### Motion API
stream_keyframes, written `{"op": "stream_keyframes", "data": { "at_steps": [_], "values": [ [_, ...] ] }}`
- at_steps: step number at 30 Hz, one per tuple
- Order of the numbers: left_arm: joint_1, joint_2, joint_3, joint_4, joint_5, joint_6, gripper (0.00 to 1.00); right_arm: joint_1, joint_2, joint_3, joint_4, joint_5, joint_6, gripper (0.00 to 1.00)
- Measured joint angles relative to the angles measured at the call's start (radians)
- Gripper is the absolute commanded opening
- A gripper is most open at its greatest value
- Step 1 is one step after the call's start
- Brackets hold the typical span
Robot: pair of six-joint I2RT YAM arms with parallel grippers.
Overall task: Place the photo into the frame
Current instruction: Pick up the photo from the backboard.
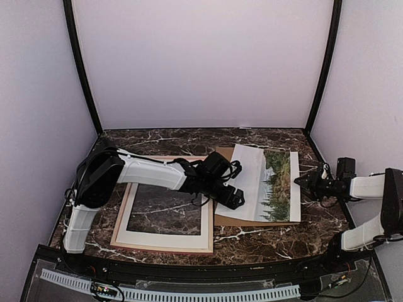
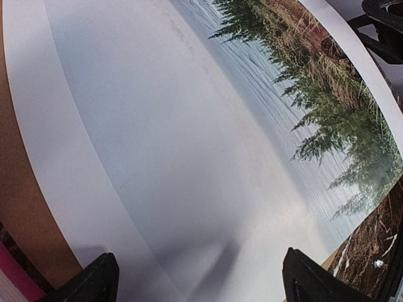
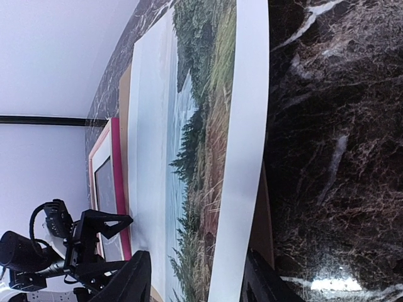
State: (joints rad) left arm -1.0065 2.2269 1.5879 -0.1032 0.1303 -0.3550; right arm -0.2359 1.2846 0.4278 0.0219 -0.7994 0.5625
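Dark brown marble-patterned desk [image 1: 252, 242] with white veins, closed in by pale lilac walls and two black corner posts.

Frame [image 3: 119, 189]: lies flat on the left half of the desk. A white mat [image 1: 167, 240] sits inside it, and bare desk shows through the mat's opening.

Photo [image 1: 261, 182]: lies picture side up on a brown backing board [image 1: 224, 153], just to the right of the frame and outside it. The tree band runs along the right side, with pale sky and water to the left. The sheet is not flat; it bows upward.

Left arm: reaches from its base across the frame. The left gripper [image 2: 201, 283] is over the photo's left part. Its fingers [image 2: 94, 283] stand spread wide, with pale sky print filling the space between them in the wrist view. Nothing is held. Whether the tips touch the paper cannot be told.

Right arm: comes in low from the right side of the desk. The right gripper [image 3: 196, 280] is at the photo's right edge. The fingers [image 3: 135, 277] are partly apart, one above and one below, and the white border of the photo runs into the gap between them. The gap is far wider than the paper, so the sheet is not clamped. Contact with either finger cannot be told.
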Motion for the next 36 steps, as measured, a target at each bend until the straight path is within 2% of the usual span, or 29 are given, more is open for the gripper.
{"op": "stream_keyframes", "data": {
  "at_steps": [18,25,30,34,36],
  "values": [
    [0.0,0.0,0.0,0.0,0.0,0.0,0.93,-0.001,0.079,0.0,0.053,-0.029,0.013,0.34],
    [0.0,0.0,0.0,0.0,0.001,0.0,0.93,0.039,0.124,0.027,0.042,-0.014,-0.007,0.26],
    [0.0,0.0,0.0,0.0,0.001,0.0,0.93,0.066,0.151,0.056,0.033,-0.011,-0.02,0.14],
    [0.0,0.0,0.0,0.0,0.002,0.001,0.95,0.071,0.149,0.087,-0.003,-0.003,-0.032,0.0],
    [0.0,-0.002,0.0,0.0,0.003,0.003,0.96,0.071,0.133,0.106,-0.036,0.006,-0.041,0.0]
  ]
}}
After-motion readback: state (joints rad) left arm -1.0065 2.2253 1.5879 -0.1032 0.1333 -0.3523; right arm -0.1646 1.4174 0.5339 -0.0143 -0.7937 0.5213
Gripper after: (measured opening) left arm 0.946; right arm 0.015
